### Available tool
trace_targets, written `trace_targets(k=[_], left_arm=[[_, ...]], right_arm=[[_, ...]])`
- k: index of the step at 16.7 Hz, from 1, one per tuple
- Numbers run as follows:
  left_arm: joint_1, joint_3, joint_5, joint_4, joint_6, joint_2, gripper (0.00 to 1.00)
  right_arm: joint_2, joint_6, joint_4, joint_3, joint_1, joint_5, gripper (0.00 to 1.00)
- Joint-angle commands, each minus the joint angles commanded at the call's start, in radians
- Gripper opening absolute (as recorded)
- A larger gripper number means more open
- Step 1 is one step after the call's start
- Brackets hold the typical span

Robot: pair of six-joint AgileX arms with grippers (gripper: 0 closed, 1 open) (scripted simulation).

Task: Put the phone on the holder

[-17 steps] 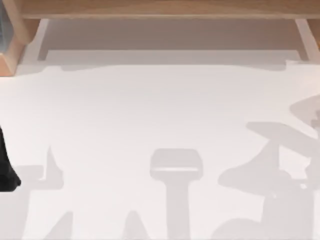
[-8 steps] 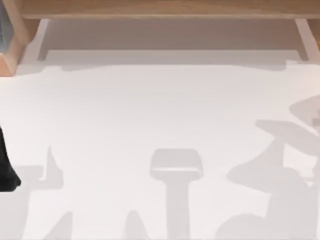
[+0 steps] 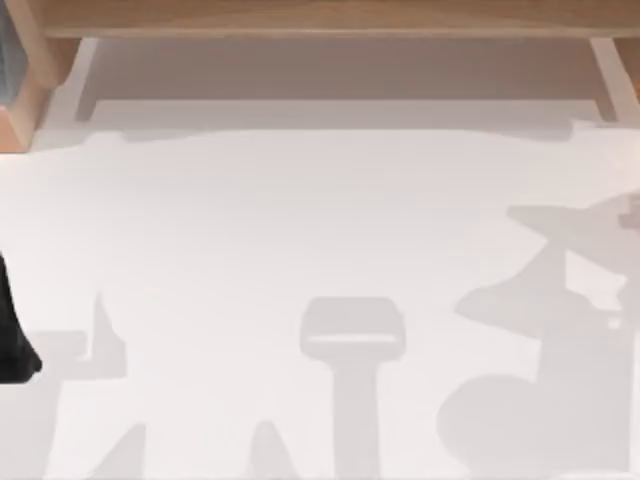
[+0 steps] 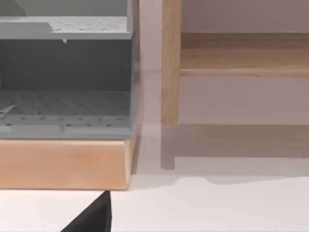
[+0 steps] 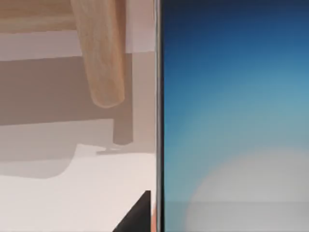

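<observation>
A white table (image 3: 300,230) is lying under arm shadows, wooden frame (image 3: 330,18) behind. The phone (image 5: 231,116) is glowing blue, pale-centred. Neither gripper's state can be told.

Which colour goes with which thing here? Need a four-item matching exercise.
Things:
1. phone (its screen)
2. perforated shelf
3. table
4. upright post

Colours:
A. white
B. blue
C. light wood
D. grey

Pairs: 1-B, 2-D, 3-A, 4-C
</observation>
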Motion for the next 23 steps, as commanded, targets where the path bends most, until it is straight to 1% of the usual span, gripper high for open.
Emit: trace_targets(k=[5,18,19,23], left_arm=[[0.0,0.0,0.0,0.0,0.0,0.0,1.0],[0.0,0.0,0.0,0.0,0.0,0.0,1.0],[0.0,0.0,0.0,0.0,0.0,0.0,1.0],[0.0,0.0,0.0,0.0,0.0,0.0,1.0]], right_arm=[[0.018,-0.014,0.006,0.008,0.004,0.004,0.0],[0.018,-0.014,0.006,0.008,0.004,0.004,0.98],[0.018,-0.014,0.006,0.008,0.004,0.004,1.0],[0.018,-0.014,0.006,0.008,0.004,0.004,1.0]])
